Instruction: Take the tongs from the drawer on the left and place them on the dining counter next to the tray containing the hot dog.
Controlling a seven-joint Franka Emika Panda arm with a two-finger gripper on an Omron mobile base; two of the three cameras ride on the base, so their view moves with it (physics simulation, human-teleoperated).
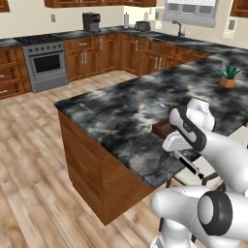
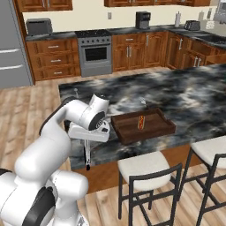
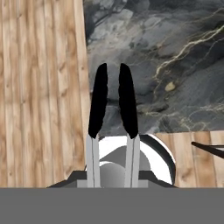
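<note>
My gripper point(image 2: 88, 148) is clamped on the tongs point(image 3: 113, 103), which hang black-tipped past the dining counter point(image 2: 185, 95) edge, beside the tray point(image 2: 143, 126) holding the hot dog point(image 2: 141, 122).

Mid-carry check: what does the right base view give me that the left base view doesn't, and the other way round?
Right base view: the hot dog lying in the tray, and the fridge. Left base view: a potted plant on the counter and the faucet. Both: the counter, the stove, and the gripper shut on the tongs.
</note>
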